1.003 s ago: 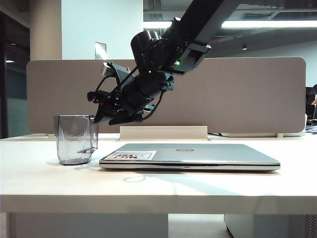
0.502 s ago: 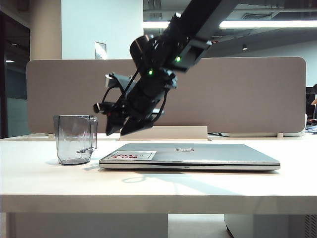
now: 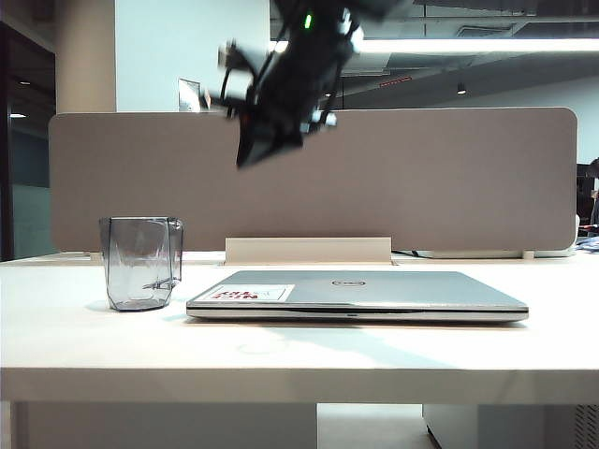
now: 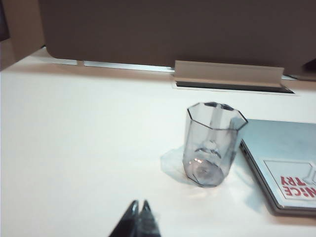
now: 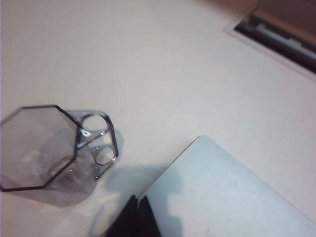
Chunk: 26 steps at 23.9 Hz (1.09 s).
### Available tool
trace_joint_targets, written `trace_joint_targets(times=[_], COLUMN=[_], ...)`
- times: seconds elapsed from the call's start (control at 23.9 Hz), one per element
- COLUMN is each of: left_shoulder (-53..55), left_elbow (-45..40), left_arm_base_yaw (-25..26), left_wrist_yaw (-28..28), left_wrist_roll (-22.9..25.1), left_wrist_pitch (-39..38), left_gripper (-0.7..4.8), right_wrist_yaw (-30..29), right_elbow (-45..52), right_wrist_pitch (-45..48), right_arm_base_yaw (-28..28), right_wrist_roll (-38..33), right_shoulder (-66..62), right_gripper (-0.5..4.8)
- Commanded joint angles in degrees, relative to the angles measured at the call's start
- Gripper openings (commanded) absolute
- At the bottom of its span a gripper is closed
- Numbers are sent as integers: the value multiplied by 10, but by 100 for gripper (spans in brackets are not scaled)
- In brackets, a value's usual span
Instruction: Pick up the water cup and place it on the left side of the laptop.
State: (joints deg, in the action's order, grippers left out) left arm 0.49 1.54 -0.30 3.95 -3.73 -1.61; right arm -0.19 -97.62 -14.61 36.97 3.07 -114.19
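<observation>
The water cup [image 3: 140,262], smoky transparent with faceted walls and a side handle, stands upright on the white table just left of the closed silver laptop [image 3: 374,292]. My right gripper [image 3: 245,159] hangs high above the laptop's left end, well clear of the cup, shut and empty. In the right wrist view its shut tips [image 5: 138,199] sit over the laptop's corner [image 5: 227,197], with the cup [image 5: 49,153] off to one side. My left gripper [image 4: 138,205] is shut with nothing in it, high above the table and short of the cup [image 4: 213,143] and laptop [image 4: 284,158].
A grey partition panel [image 3: 421,178] runs along the back of the table, with a white cable box [image 3: 309,250] at its foot behind the laptop. A red-and-white sticker [image 3: 251,293] marks the laptop's left corner. The table's front edge [image 3: 299,374] faces the camera.
My right arm has risen from beside the cup's handle to high above the laptop, and its jaws have closed on nothing. The cup and laptop have not moved.
</observation>
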Motion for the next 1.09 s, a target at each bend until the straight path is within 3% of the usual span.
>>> trace_joint_targets(times=[0.04,0.17,0.59,0.96,1.09], left_shoulder=[12,49,227,455,495], left_elbow=[18,44,114,174,188], left_arm_base_yaw=[0,0,0,0,0], left_wrist_yaw=[-14,-16,-18,-12,-12], left_wrist_roll=[-2,5,33,40,40], left_wrist_pitch=[10,11,83,217,223], left_gripper=[-6,-6,-6,-6,-6], right_wrist_yaw=[-6,-30,-10,17,17], right_elbow=[-3,-3,-3,28,64], right_wrist_pitch=[-49,-94,-160,-264,-276], right_arm_base_yaw=[2,2,-2,-82,-104], right_wrist_roll=[2,4,27,42,42], right_shoulder=[57,120,257,426,475], right_gripper=[-7,-7,-7,-7,-7])
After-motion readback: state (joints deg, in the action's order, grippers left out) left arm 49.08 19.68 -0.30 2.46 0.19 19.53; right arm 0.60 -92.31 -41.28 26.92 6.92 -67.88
